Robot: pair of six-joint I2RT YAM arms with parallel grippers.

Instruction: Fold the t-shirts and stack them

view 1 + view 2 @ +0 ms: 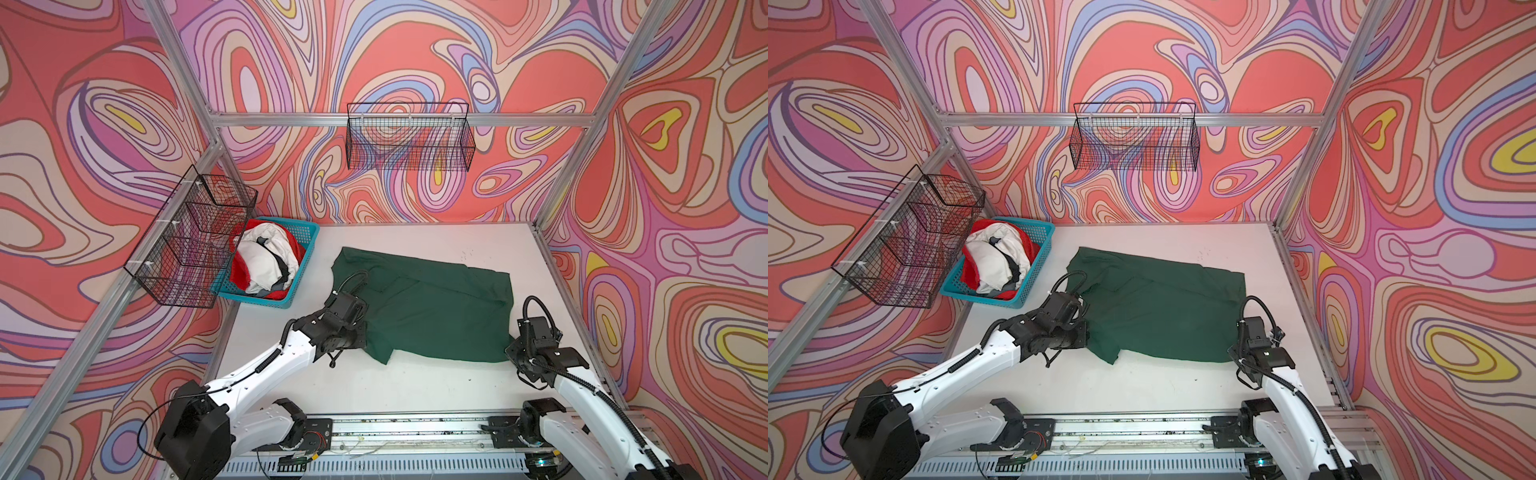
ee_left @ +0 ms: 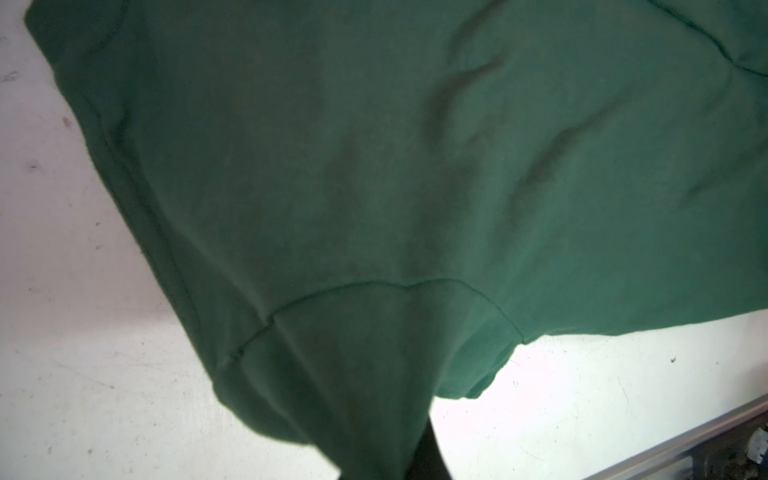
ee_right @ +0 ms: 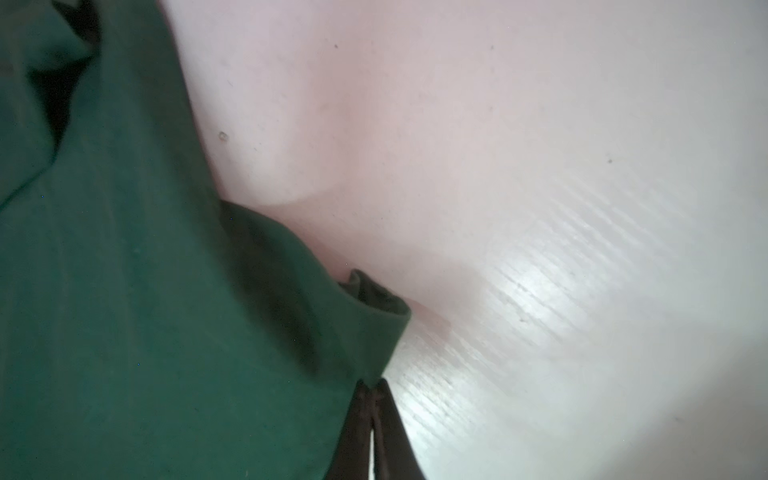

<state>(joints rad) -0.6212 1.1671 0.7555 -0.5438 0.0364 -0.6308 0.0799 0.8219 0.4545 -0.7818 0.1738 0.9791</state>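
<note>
White table (image 1: 415, 386), swirl-patterned walls. Item: large dark green short-sleeved cloth t-shirt (image 1: 432, 307), spread between both grippers. Left gripper (image 2: 426, 461): pressed together, pinching its sleeve. Right gripper (image 3: 372, 399): pinching its corner. Turquoise plastic basket (image 1: 309, 241), beyond left gripper: crumpled white, red, grey t-shirts (image 1: 266, 262). Black wire baskets (image 1: 409, 137) hang on walls.
</note>
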